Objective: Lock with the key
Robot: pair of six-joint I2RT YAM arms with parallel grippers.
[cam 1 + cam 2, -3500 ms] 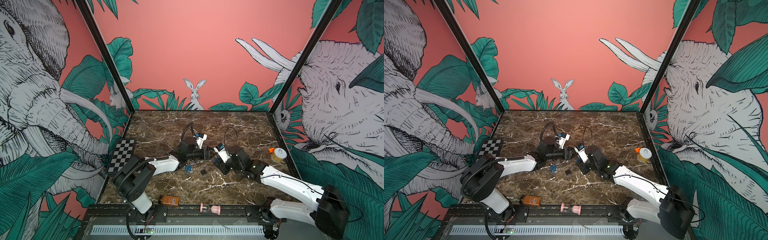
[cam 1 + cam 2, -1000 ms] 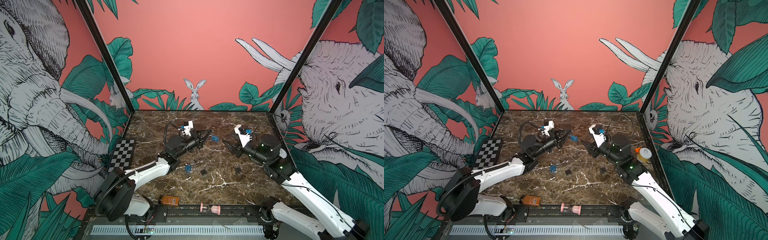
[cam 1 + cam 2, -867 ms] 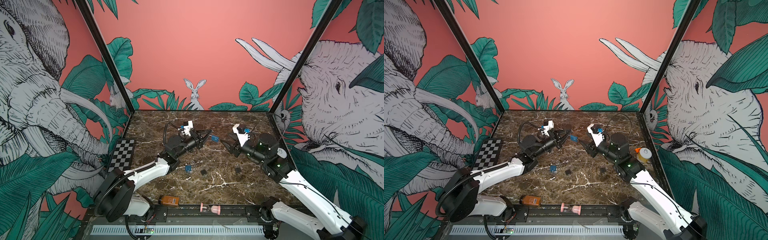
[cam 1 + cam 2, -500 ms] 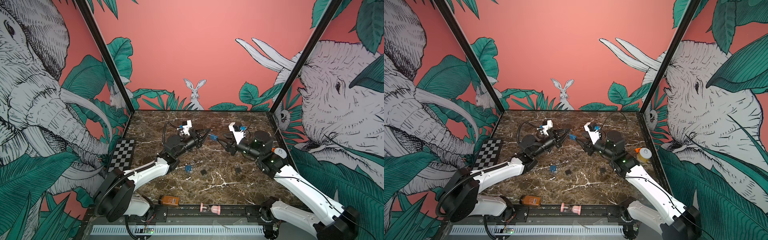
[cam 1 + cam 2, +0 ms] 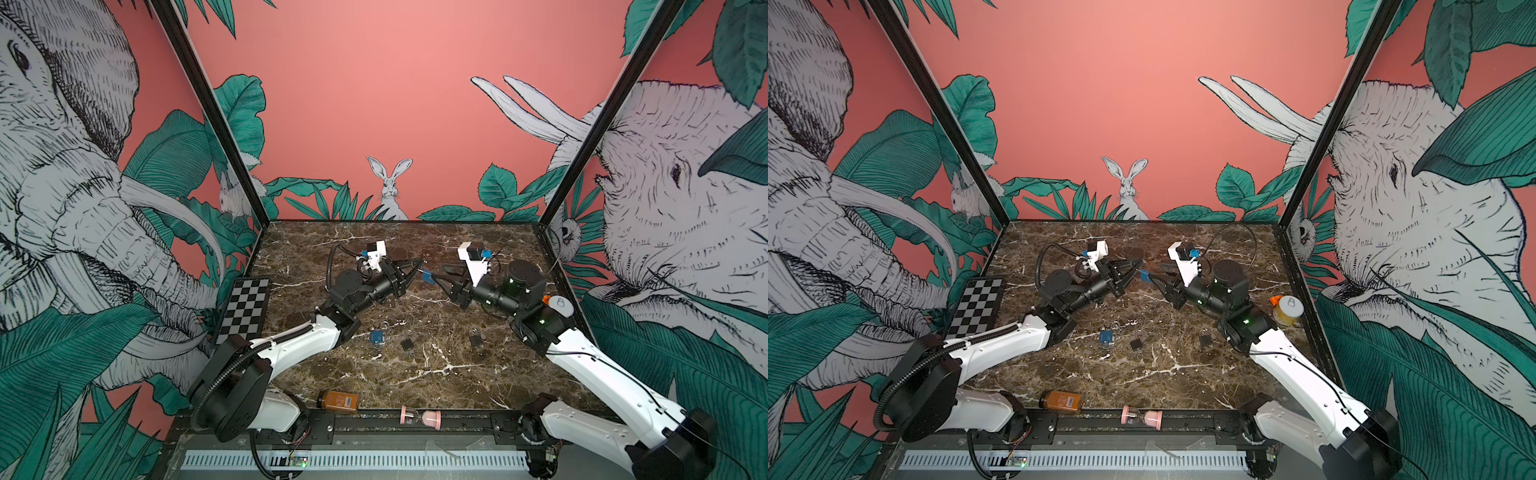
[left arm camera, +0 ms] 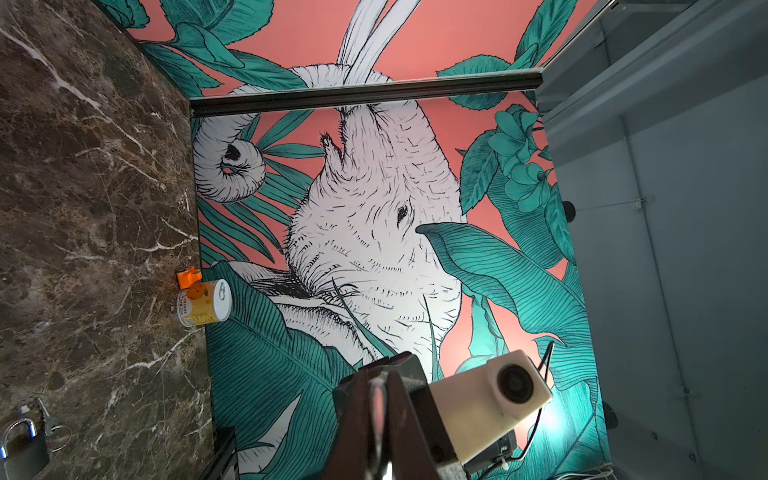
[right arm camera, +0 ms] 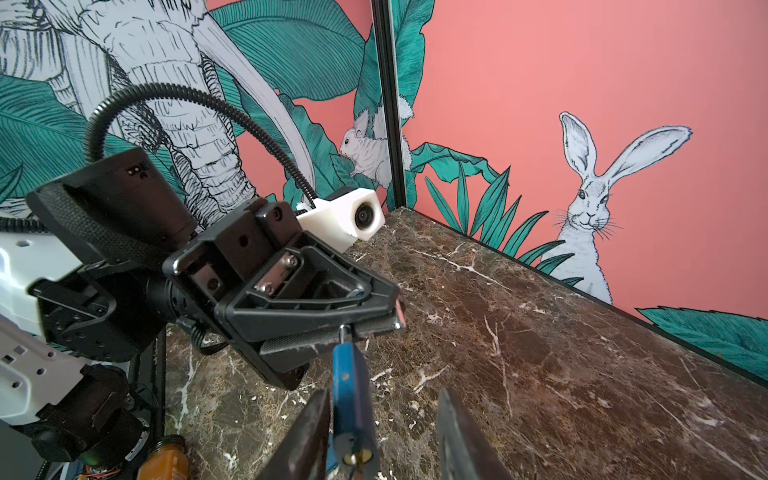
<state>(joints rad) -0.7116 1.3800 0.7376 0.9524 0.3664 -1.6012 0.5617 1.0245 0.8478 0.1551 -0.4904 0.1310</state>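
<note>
Hanging in the air over the middle of the counter (image 5: 415, 374), the blue padlock (image 7: 349, 382) is pinched by its shackle in the left pincer (image 7: 374, 320), whose fingers are closed tight on the metal loop so that the body sticks out sideways toward the right pincer. The right pincer (image 7: 382, 395) faces it from the opposite side with its fingers partly spread around the lock's body. One finger (image 7: 307, 436) sits just beside the blue side, touching or nearly so, and the other finger stands clear with counter showing in the gap, so nothing is clamped there. The lock's brass keyhole end points toward the right wrist camera; whether a key sits in it cannot be told. In the left wrist view a small key (image 6: 43, 413) on a ring lies flat on the counter next to a dark padlock (image 6: 18, 444) with a silver shackle. In a top view two more small items, one blue (image 5: 377, 336) and one black (image 5: 407, 344), rest on the counter between the arms, well below the held lock.
</note>
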